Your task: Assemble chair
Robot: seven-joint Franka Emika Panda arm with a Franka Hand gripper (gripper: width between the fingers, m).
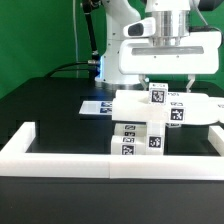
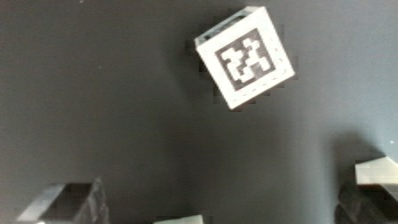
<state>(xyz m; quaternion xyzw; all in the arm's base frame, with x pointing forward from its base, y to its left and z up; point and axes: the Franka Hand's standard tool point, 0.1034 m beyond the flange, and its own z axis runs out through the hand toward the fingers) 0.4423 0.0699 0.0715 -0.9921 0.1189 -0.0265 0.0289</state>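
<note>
Hovering with tool (image 1: 172,82) spread wide and empty, behind the chair (image 1: 150,118), standing on the desk (image 1: 50,105) against the near rail (image 1: 110,166), slightly right of centre.

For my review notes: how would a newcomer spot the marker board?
Start at the black table in the exterior view, then the stacked white chair parts near its front rail. The marker board lies behind them: the only paper-flat piece.

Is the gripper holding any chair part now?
No: in the wrist view the fingers stand apart over the black table, nothing between them, and a tagged white part lies apart from them.
</note>
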